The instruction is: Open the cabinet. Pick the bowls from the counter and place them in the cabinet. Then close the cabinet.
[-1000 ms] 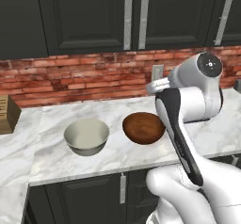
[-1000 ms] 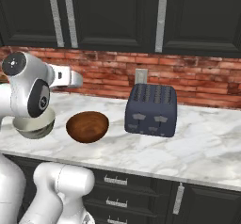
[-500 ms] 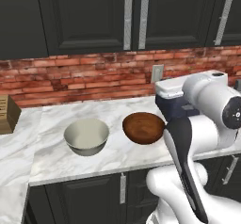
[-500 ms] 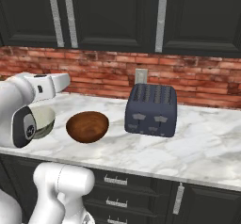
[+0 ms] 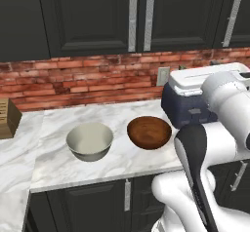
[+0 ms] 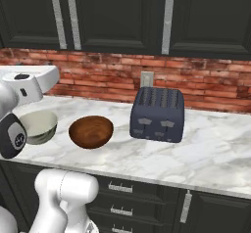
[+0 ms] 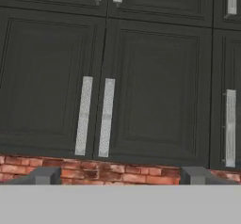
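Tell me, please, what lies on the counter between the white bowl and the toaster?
The wooden bowl lies there, in the right base view: white bowl to its left, toaster to its right. It touches neither; bare counter shows around it.

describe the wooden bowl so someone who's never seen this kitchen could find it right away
Start at the white marble counter below the red brick wall. Near its front edge two bowls sit side by side, left of a dark blue toaster. The wooden bowl is the reddish-brown one next to the toaster; its neighbour, the cream-white bowl, is pale and farther from the toaster.
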### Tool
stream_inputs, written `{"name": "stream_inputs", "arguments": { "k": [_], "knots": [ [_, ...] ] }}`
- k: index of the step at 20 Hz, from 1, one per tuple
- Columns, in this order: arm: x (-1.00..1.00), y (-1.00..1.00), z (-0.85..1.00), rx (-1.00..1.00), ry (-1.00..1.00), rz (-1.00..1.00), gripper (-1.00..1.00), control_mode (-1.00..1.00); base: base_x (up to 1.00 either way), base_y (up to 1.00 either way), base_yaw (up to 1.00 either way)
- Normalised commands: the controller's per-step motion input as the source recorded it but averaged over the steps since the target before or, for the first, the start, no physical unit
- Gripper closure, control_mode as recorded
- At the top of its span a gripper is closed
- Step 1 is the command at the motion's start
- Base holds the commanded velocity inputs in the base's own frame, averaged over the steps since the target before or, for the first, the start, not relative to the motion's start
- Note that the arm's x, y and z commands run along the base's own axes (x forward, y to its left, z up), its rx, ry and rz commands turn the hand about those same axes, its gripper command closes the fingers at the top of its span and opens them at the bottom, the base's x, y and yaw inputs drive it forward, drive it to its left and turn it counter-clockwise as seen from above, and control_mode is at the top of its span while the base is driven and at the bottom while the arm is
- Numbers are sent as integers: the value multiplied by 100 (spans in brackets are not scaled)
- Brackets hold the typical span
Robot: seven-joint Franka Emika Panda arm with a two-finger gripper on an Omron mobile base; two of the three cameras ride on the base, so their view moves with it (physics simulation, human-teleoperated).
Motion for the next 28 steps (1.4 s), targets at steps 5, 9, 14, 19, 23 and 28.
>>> {"name": "stream_inputs", "arguments": {
  "k": [5, 9, 14, 19, 23, 28],
  "knots": [
    [14, 6, 19, 1, -5, 1, -100, -100, 0, 0, 0],
    [33, 0, 28, 7, -10, 10, -100, -100, 0, 0, 0],
    [55, 0, 20, 5, -14, 12, -100, -100, 0, 0, 0],
    [64, 0, 1, 1, -5, 3, -100, -100, 0, 0, 0],
    [64, 0, 0, 0, 0, -2, -100, -100, 0, 0, 0],
    [70, 4, 0, 0, 3, -5, -100, -100, 0, 0, 0]
  ]
}}
